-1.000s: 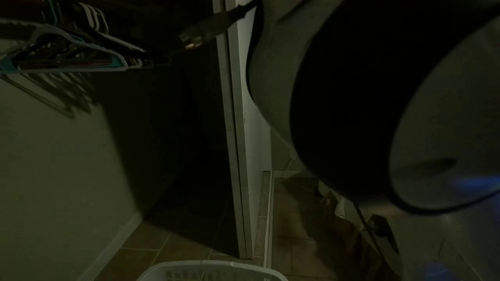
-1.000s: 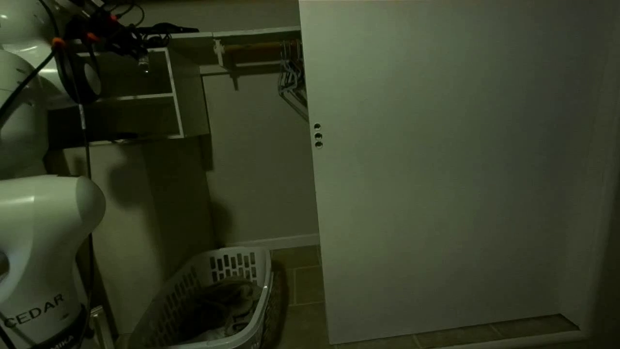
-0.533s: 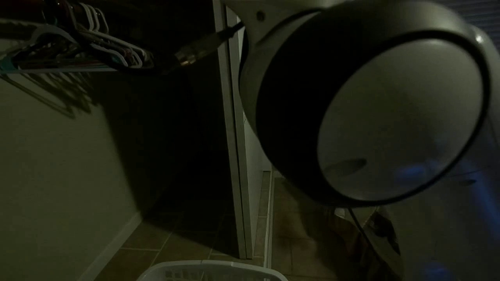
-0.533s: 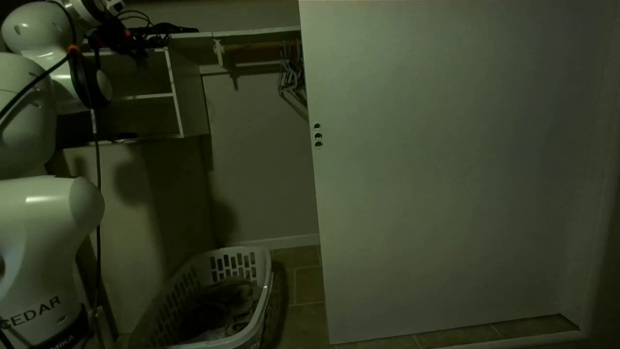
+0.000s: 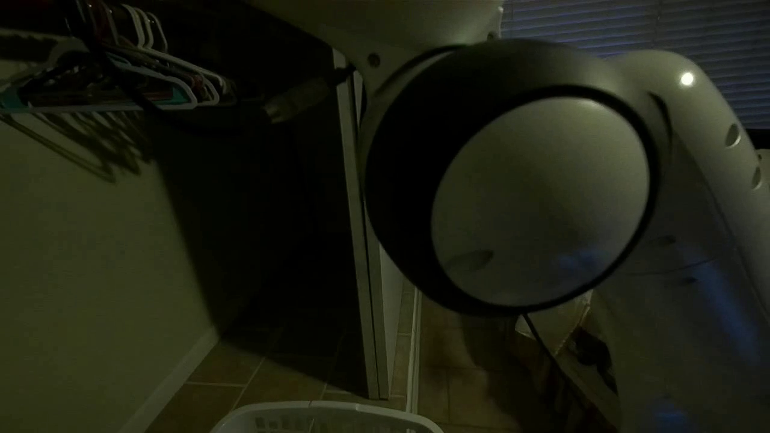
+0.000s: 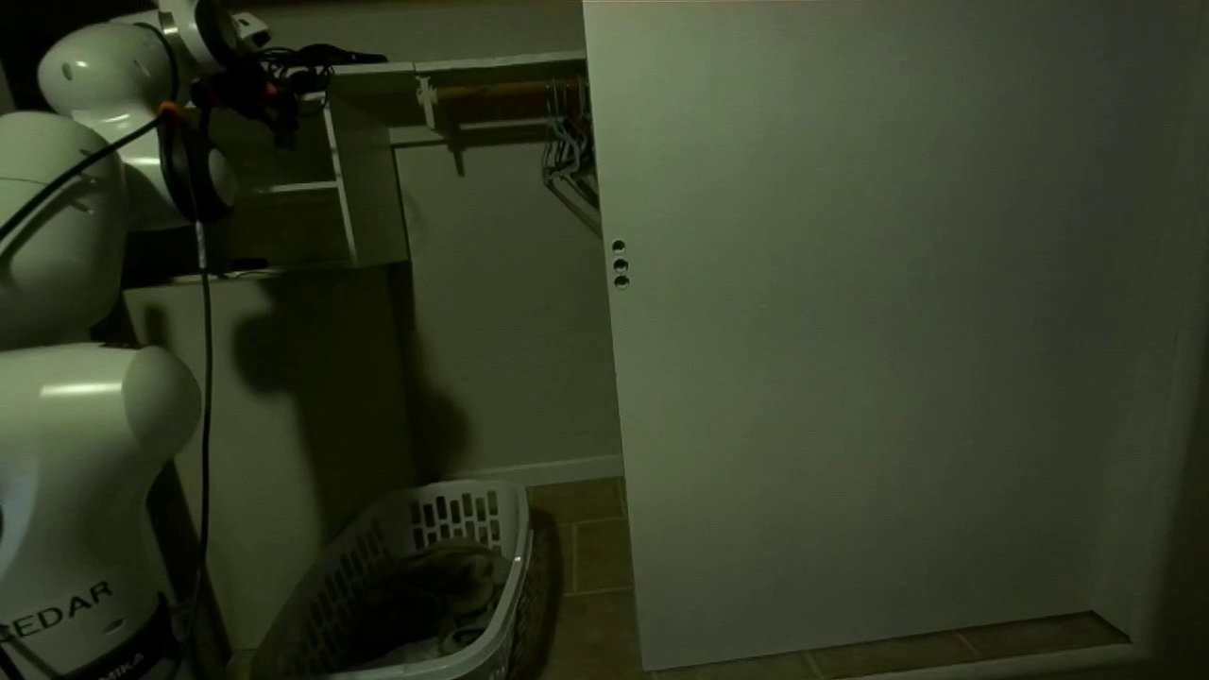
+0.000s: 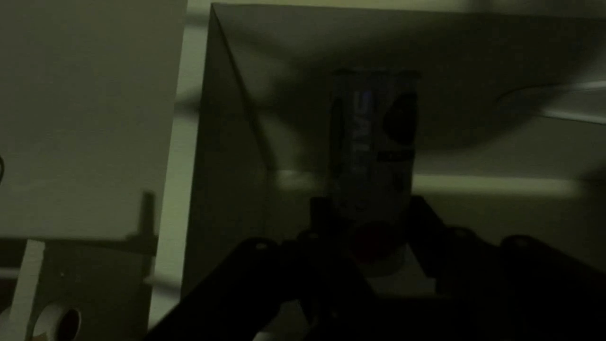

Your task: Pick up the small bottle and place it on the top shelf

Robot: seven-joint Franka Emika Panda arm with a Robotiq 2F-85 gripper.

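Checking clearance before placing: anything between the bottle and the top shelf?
Nothing visible separates the gripped bottle from the upper compartment, though the arm hides much of that opening. If you mean the topmost board, dark corded clutter shows there and could interfere.

In an exterior view, the arm [image 6: 76,416] at nine o'clock is gleaming smooth and glossy, the door [image 6: 869,331] at three is looking matt, the basket [image 6: 513,515] at seven is looking plastic, its heap [image 6: 458,571] clothlike. In the wrist view, the bottle [image 7: 374,161] near the centre is hiding its finish in shadow.
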